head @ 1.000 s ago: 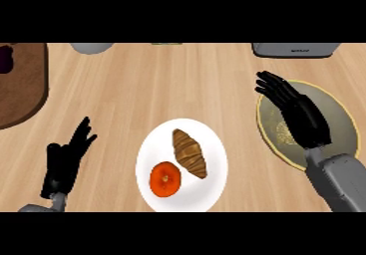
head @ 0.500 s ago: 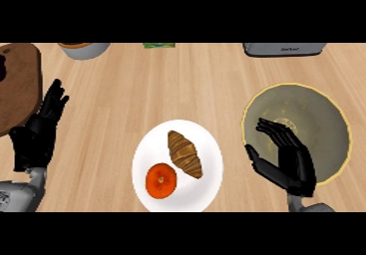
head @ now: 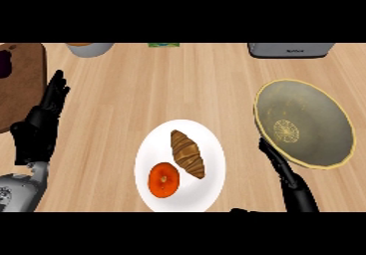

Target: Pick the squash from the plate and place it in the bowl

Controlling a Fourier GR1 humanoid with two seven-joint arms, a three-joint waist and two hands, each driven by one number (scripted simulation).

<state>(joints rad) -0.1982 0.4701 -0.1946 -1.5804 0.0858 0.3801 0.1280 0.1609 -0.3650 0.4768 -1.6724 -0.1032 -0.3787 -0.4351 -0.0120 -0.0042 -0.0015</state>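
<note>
A white plate (head: pixel 157 198) lies at the lower middle of the counter. On it sit a round orange squash (head: pixel 164 180) at the front left and a brown croissant (head: pixel 187 153) beside it. The olive bowl (head: pixel 303 122) with a yellow rim stands to the plate's right. My right hand (head: pixel 287 175) is low at the bowl's near edge, right of the plate, fingers straight and holding nothing. My left hand (head: pixel 40 127) rests open at the left, fingers up, well apart from the plate.
A dark brown cutting board (head: pixel 16 74) with a purple item (head: pixel 2 63) lies at the far left. A grey cup (head: pixel 90 48), a green packet (head: pixel 163 45) and a grey appliance (head: pixel 290 49) line the back edge.
My right hand has drawn back off the bowl toward the lower edge, now beside the plate. The left hand shifted left and upward. The plate's contents have not moved.
</note>
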